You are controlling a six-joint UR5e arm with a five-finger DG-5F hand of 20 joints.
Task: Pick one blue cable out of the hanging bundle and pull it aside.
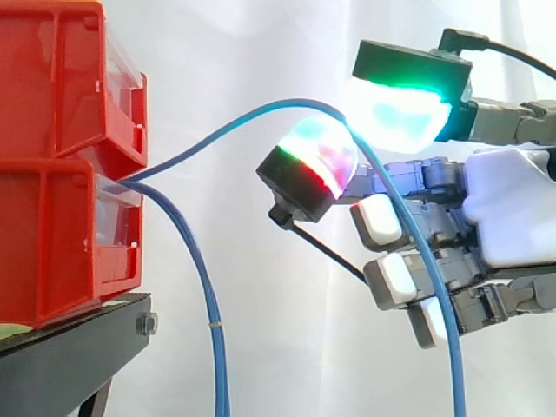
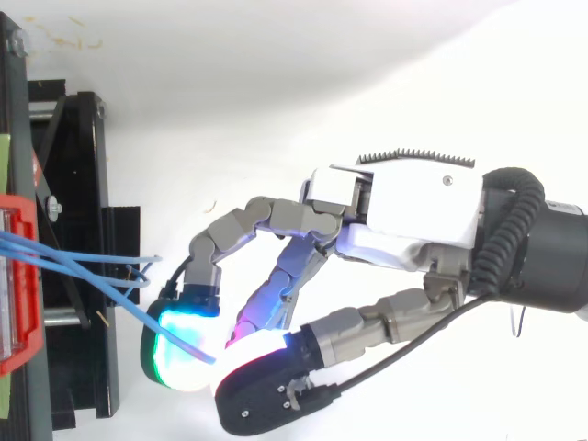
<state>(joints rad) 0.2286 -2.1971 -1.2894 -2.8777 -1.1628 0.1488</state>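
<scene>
A blue cable [image 1: 261, 109] is pinched between two glowing pads [image 1: 400, 113] of the hand [image 1: 512, 208], well away from the red bins [image 1: 61, 174]. It is held up in an arc from the bins, and a second cable [image 1: 204, 287] is seen hanging just beside them.

I find no words or numbers I can read. Clear front of red bins [image 1: 117, 217]: looks blank to me. Green patch [image 1: 13, 331] by black stand [image 1: 69, 356]: too little shows to read. Tiny pale mark on red bin edge [image 2: 35, 167], top view: too small to read.
</scene>
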